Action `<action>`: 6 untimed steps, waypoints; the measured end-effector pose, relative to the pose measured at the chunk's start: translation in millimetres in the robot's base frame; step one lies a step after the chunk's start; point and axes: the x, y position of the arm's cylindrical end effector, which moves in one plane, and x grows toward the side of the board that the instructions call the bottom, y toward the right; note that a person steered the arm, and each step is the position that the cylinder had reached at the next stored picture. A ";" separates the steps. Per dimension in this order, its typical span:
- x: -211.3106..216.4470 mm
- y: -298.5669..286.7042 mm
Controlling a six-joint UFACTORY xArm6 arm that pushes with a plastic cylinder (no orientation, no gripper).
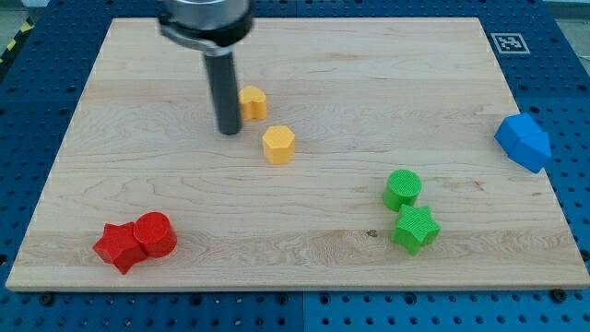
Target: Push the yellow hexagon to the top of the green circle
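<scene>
A yellow hexagon (278, 145) lies on the wooden board (369, 74) near its middle, left of centre. A green circle (403, 189) lies to the lower right of it, well apart. My tip (229, 131) rests on the board just left of the yellow hexagon, a small gap between them. A second yellow block (253, 102), shape unclear, sits right beside the rod, up and to the right of my tip.
A green star (416, 229) touches the green circle from below. A red star (118, 246) and a red circle (155, 234) touch at the lower left. A blue block (523, 142) sits at the board's right edge.
</scene>
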 end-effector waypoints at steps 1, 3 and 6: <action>11.1 -0.1; 36.3 118.9; 43.6 158.9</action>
